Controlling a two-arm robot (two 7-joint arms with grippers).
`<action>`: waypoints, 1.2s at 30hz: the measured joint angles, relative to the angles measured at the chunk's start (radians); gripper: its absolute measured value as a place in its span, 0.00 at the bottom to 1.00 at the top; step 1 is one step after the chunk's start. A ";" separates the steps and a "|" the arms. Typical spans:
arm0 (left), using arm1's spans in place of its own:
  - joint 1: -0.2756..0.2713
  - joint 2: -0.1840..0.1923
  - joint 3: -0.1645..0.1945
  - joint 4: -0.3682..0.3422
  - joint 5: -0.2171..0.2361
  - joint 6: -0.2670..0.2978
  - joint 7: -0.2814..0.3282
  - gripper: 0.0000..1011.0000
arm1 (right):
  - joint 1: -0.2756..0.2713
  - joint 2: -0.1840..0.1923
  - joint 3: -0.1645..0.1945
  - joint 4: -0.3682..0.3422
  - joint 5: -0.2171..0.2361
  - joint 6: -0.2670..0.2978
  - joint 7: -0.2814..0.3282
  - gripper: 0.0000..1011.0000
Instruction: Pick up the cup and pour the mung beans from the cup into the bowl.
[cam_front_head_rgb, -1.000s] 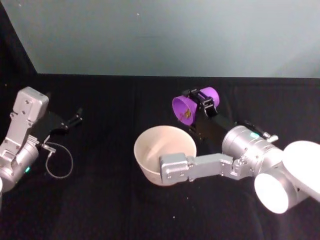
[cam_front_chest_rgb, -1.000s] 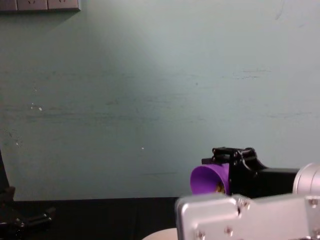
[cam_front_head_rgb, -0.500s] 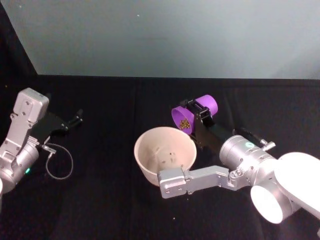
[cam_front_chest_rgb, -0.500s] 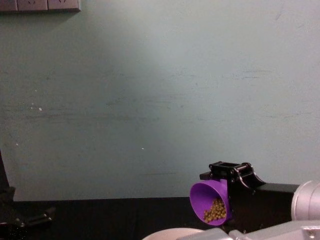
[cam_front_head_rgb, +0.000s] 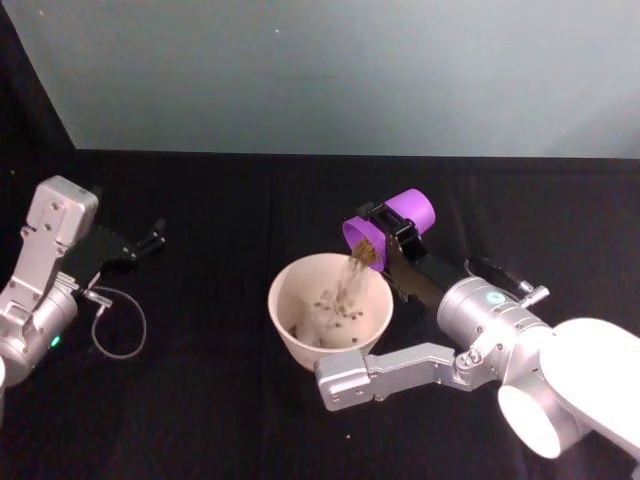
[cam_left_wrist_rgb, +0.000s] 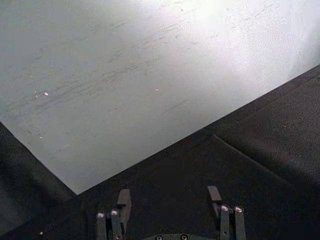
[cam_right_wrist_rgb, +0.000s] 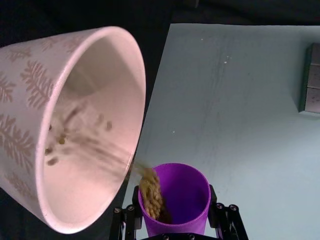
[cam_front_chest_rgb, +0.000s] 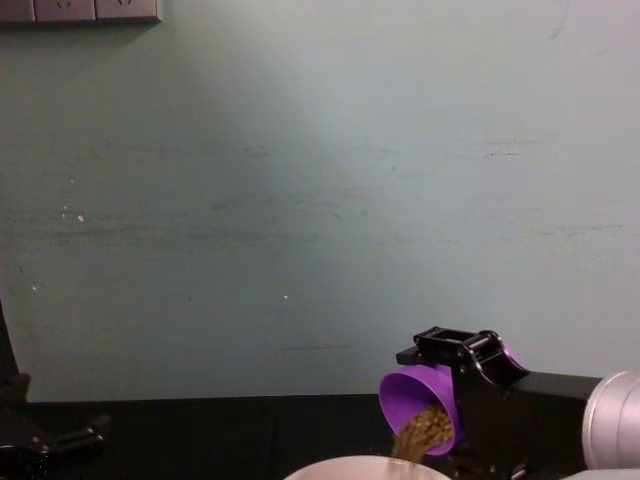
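As the right tool (cam_front_head_rgb: 397, 226) clamps the tilted cup (cam_front_head_rgb: 412, 208) over the far rim of the bowl (cam_front_head_rgb: 290, 340) at mid-bench (cam_front_head_rgb: 220, 190), mung beans (cam_front_head_rgb: 350, 275) stream in. The left tool (cam_front_head_rgb: 150, 240) rests near the left edge. In the left wrist view, its fingers (cam_left_wrist_rgb: 123, 197) stand apart. In the right wrist view, beans spill off the cup's lip into the bowl. In the chest view, the cup tips mouth-down above the bowl's rim.

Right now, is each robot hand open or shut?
Left gripper: open, empty, parked on the left.
Right gripper: shut on the cup, tilted over the bowl.
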 joint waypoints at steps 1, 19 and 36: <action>0.000 0.000 0.000 0.000 0.000 0.000 0.000 0.99 | -0.001 0.000 0.000 0.000 -0.013 0.001 0.000 0.72; 0.000 0.000 0.000 0.000 0.000 0.000 0.000 0.99 | -0.006 0.004 -0.019 0.003 -0.182 0.015 -0.026 0.72; 0.000 0.000 0.000 0.000 0.000 0.000 0.000 0.99 | 0.004 0.024 -0.051 0.011 -0.384 0.015 -0.079 0.72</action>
